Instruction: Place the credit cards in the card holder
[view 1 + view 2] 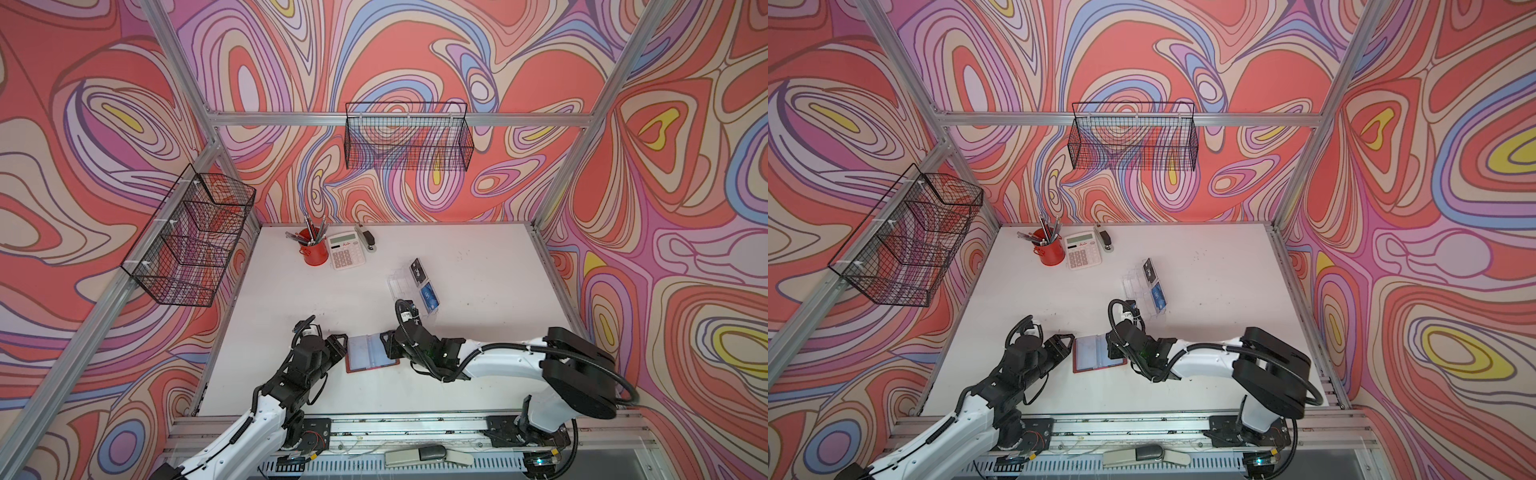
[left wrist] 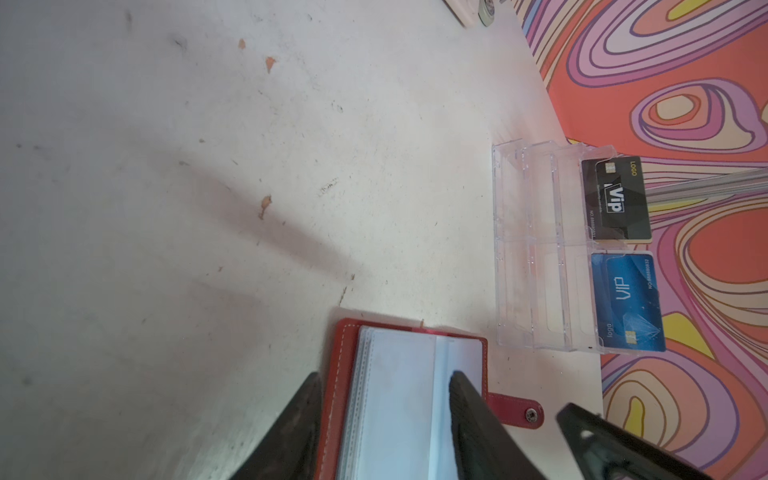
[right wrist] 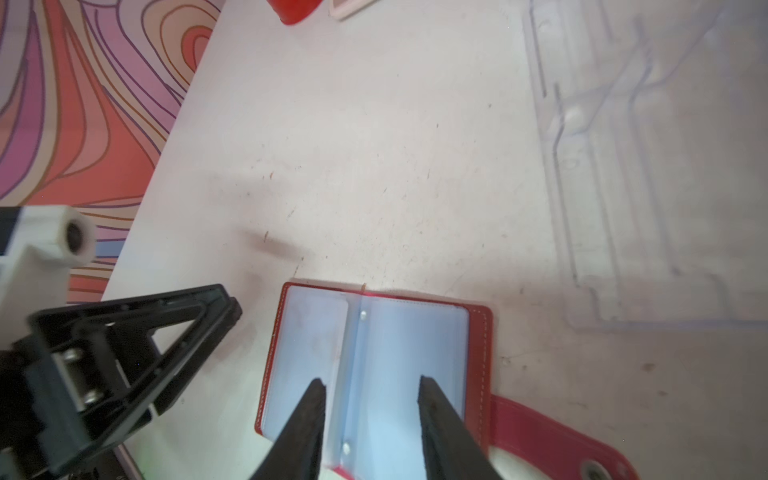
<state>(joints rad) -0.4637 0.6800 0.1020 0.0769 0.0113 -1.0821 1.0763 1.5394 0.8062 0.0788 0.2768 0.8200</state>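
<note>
Under the right end effector [image 3: 370, 380], the card holder [image 3: 399, 332] lies open.

Left gripper [image 1: 341, 347] and right gripper [image 1: 385, 345] crowd your card holder [image 1: 368, 353]; a clear stand [image 1: 399, 283] sits beyond; open table [image 1: 291, 303] centre-left.

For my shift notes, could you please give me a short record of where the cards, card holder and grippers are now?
card holder: open, flat on the table, between both grippers
black card: in the clear stand
blue card: in the clear stand, beside the black card
left gripper: open, beside the card holder, holding nothing
right gripper: open, over the open card holder
cards in card holder: none visible
</note>
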